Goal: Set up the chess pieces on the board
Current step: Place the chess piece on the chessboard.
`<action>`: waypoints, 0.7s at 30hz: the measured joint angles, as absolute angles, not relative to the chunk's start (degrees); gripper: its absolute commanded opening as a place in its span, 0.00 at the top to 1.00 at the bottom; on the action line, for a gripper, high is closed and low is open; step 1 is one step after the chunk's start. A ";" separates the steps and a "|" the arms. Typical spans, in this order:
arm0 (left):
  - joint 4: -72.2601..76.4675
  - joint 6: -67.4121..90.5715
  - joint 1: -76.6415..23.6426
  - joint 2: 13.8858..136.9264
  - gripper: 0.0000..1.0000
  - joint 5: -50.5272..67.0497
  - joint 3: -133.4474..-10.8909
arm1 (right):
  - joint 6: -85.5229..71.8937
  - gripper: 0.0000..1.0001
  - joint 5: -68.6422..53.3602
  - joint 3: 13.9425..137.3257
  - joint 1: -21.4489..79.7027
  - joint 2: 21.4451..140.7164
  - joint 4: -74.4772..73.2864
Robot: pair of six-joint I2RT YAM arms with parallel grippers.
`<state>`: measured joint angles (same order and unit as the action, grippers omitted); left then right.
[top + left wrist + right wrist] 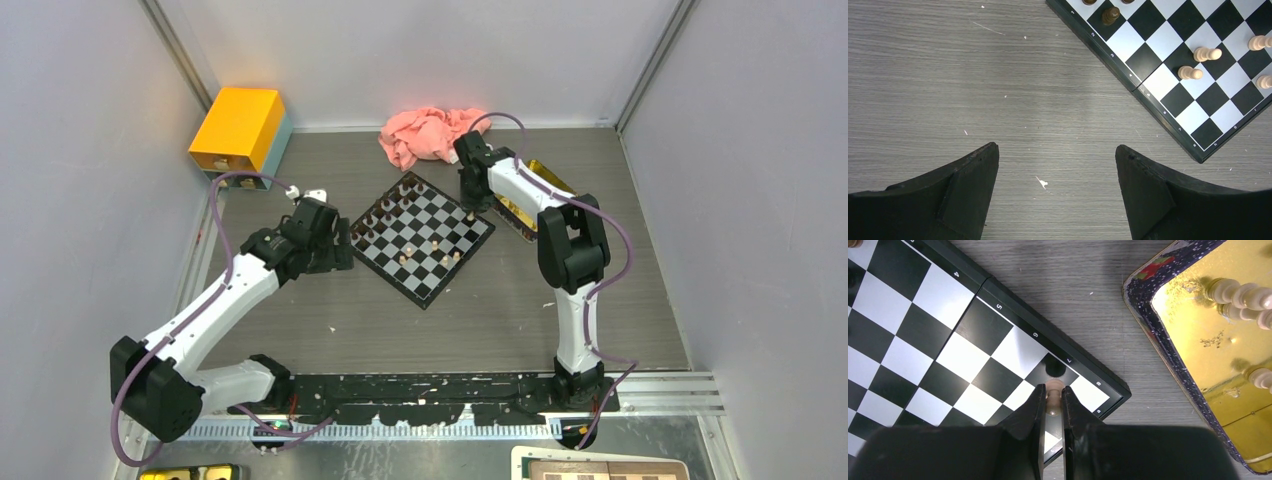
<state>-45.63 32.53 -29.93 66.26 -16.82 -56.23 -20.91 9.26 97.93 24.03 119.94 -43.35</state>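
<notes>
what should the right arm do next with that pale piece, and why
Probably lower it straight down onto the dark square near the corner of the board, then open. The right fingers are shut on a pale piece that seems to hang just above the board, its shadow falling on that square, so it doesn't look set down yet.

Square flat chessboard (422, 238): black and pale grey checks. Pale beige wooden chess pieces (1190, 73), dark brown wooden chess pieces (1110, 15). Crumpled pink cloth (430, 135). Yellow-orange box (238, 128). Grey wood-grain table (973, 90).
</notes>
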 measured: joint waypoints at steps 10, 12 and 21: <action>-44.99 32.53 -29.93 66.63 0.13 -16.47 -56.23 | -20.95 0.98 8.82 97.93 24.18 120.79 -43.40; -44.77 32.51 -29.93 66.63 0.13 -16.45 -56.23 | -20.95 0.98 8.75 97.93 24.27 120.95 -43.40; -44.31 32.34 -29.93 66.65 0.13 -16.45 -56.23 | -21.15 0.91 8.45 97.93 24.56 121.93 -43.42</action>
<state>-44.31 32.34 -29.93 66.65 -16.45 -56.23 -21.15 8.45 97.93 24.56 121.93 -43.42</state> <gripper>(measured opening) 0.866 0.173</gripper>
